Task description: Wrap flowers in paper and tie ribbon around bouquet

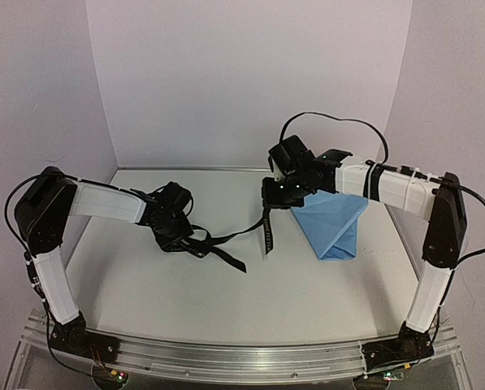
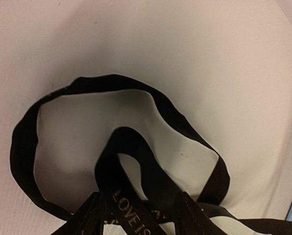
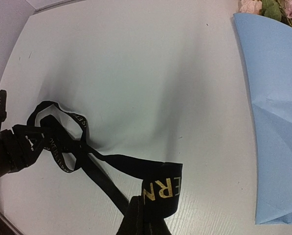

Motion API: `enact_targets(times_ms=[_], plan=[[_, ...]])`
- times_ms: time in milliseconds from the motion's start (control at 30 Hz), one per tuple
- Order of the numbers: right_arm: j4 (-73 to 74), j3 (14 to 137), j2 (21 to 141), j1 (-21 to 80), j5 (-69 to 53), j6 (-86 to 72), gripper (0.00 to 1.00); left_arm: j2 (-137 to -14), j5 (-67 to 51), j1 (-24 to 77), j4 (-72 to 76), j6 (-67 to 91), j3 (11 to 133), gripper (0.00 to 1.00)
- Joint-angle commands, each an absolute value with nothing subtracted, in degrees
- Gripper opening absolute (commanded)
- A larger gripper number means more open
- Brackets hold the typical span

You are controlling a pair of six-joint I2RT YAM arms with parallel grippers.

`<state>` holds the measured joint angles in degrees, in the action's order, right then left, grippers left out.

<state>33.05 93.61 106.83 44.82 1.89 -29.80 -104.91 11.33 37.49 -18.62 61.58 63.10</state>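
Observation:
The black ribbon [image 1: 226, 240] with pale lettering lies in loose loops on the white table, left of centre. My left gripper [image 1: 184, 240] is low over the loops. In the left wrist view its fingers [image 2: 87, 218] stand apart, and a lettered strand of the ribbon [image 2: 131, 142] runs between them. My right gripper [image 1: 268, 203] is shut on one end of the ribbon [image 3: 163, 188], held above the table. Just right of it lies the bouquet's light blue paper [image 1: 333, 223], folded as a cone. Pink flowers [image 3: 270, 7] with green leaves peek out at the top of the paper [image 3: 278, 122].
White walls [image 1: 250, 81] close in the table at the back and on both sides. An aluminium rail [image 1: 242, 357] carrying both arm bases runs along the near edge. The left gripper [image 3: 4, 152] shows dark at the left edge of the right wrist view.

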Motion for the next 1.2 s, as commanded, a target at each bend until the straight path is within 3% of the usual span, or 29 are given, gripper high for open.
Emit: enact_targets(times_ms=[0,400,900,1167], plan=[[31.5,92.9,106.9,44.0,1.7,-29.3,0.00,-108.2,14.6,35.1,-20.0,60.9,67.5,0.49],[30.3,92.0,107.1,43.6,0.7,-30.4,0.00,-112.0,10.1,33.1,-20.1,57.7,72.8,0.37],[29.7,91.6,108.1,43.6,0.4,-31.4,0.00,-105.4,6.9,35.4,-21.8,60.6,67.1,0.39],[29.5,91.3,108.0,43.6,0.5,-31.5,0.00,-105.4,7.7,35.4,-22.9,59.2,70.0,0.40]])
